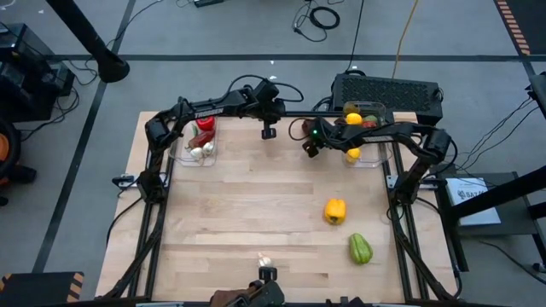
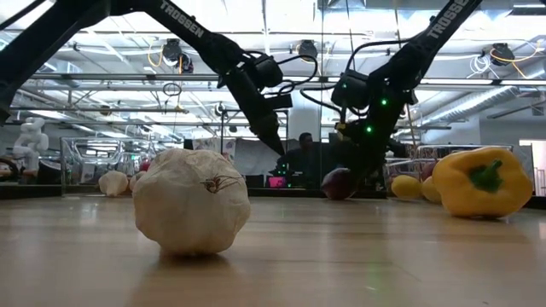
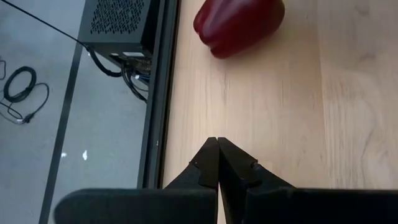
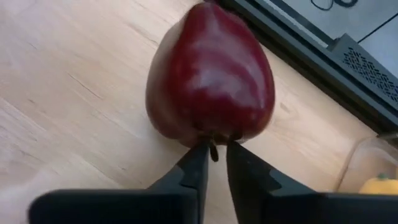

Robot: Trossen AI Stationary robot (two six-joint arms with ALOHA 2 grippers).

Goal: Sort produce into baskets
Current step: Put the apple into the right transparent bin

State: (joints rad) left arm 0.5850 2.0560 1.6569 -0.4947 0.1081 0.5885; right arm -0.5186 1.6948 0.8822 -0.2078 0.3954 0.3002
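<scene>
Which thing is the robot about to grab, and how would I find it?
Look at the table's far edge, in front of the black box. Between the two clear baskets, left and right, sits a dark red apple, with the right hand closing on its stem. It is the only red piece lying loose; the loose peppers are yellow and green.

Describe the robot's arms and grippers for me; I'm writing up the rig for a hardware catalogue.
Two dark, near-black jointed arms of slim tubes, white TROSSEN lettering along the links and black cables looped at the joints. The left gripper and right gripper each end in two black, tapering wedge-shaped fingers. Small green lights glow on the right arm's wrist.
</scene>
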